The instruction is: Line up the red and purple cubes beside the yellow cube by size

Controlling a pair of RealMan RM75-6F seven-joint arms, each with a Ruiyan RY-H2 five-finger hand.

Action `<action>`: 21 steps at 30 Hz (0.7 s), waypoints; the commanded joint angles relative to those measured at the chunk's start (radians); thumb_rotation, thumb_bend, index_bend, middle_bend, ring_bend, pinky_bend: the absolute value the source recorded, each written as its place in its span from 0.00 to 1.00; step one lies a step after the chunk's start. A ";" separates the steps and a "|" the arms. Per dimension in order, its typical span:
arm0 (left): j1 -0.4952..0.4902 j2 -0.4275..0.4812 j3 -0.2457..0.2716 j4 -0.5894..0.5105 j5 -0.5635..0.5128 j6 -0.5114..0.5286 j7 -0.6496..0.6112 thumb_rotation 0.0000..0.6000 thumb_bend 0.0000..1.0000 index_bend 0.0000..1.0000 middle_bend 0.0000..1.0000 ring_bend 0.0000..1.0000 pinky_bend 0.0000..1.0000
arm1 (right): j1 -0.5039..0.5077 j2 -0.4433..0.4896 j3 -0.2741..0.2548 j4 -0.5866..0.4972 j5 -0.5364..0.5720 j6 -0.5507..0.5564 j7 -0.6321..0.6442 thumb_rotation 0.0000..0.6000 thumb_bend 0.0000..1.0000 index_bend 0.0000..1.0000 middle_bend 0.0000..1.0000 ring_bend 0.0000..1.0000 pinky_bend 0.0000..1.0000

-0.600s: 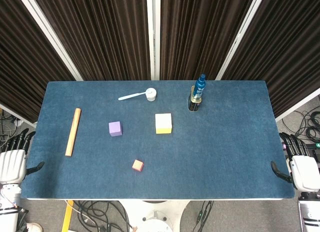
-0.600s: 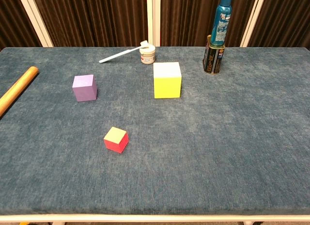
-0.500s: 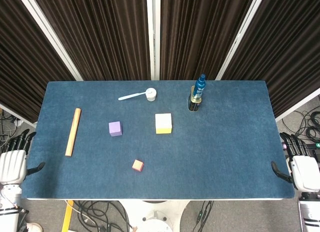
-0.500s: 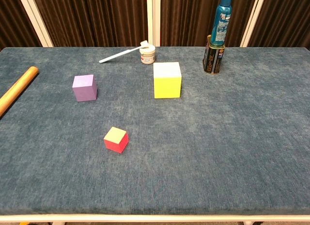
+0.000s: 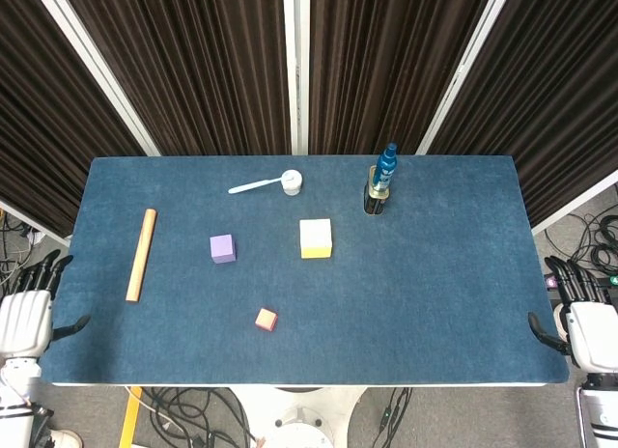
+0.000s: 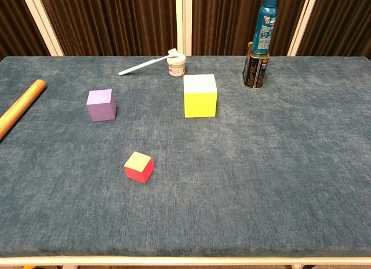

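The yellow cube (image 5: 316, 238) (image 6: 200, 95), the largest, stands near the middle of the blue table. A mid-sized purple cube (image 5: 223, 248) (image 6: 101, 104) sits to its left. The small red cube (image 5: 266, 320) (image 6: 139, 167) lies nearer the front edge, turned at an angle. My left hand (image 5: 24, 318) hangs off the table's left front corner, fingers apart, holding nothing. My right hand (image 5: 585, 322) hangs off the right front corner, likewise empty with fingers apart. Neither hand shows in the chest view.
A wooden rod (image 5: 141, 255) (image 6: 18, 108) lies at the left. At the back are a small white jar (image 5: 291, 182) (image 6: 177, 65) with a white spoon (image 5: 253, 186) and a blue bottle (image 5: 387, 166) (image 6: 266, 22) standing on a dark can (image 6: 254, 72).
Both hands have shifted slightly beside the table's corners. The cubes have not moved.
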 commanded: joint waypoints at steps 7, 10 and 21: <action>-0.204 0.041 -0.099 0.011 0.000 -0.223 -0.021 1.00 0.11 0.24 0.28 0.29 0.37 | 0.020 0.009 0.010 -0.018 -0.004 -0.016 -0.031 1.00 0.26 0.00 0.07 0.00 0.08; -0.303 0.009 -0.143 0.062 -0.053 -0.352 -0.068 1.00 0.10 0.28 0.43 0.45 0.62 | 0.022 0.012 0.012 -0.023 0.000 -0.019 -0.041 1.00 0.26 0.00 0.07 0.00 0.08; -0.572 -0.174 -0.206 0.268 -0.278 -0.713 -0.098 1.00 0.04 0.34 0.83 0.88 1.00 | 0.027 0.022 0.015 -0.044 0.019 -0.036 -0.065 1.00 0.26 0.00 0.08 0.00 0.08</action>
